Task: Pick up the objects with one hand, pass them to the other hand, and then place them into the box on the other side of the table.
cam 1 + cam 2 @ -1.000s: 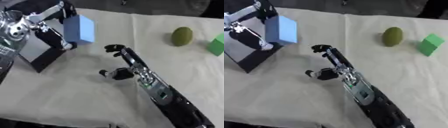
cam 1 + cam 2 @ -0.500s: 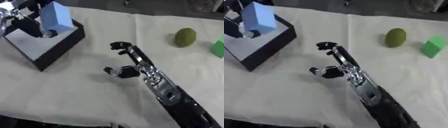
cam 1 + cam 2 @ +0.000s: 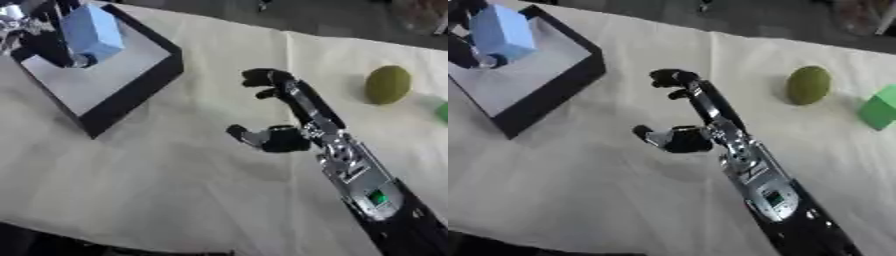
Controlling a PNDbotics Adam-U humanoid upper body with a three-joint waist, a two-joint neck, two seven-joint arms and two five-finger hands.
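At upper left the left robot hand (image 3: 39,37) grips the blue block (image 3: 90,30) over the box (image 3: 131,80), apparently to release it inside, while the right robot hand (image 3: 280,112) waits mid-frame, open and empty.

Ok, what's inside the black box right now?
Over the black box the left hand holds a blue block; whether it touches the bare grey floor is unclear. The block and hand cover the far left side.
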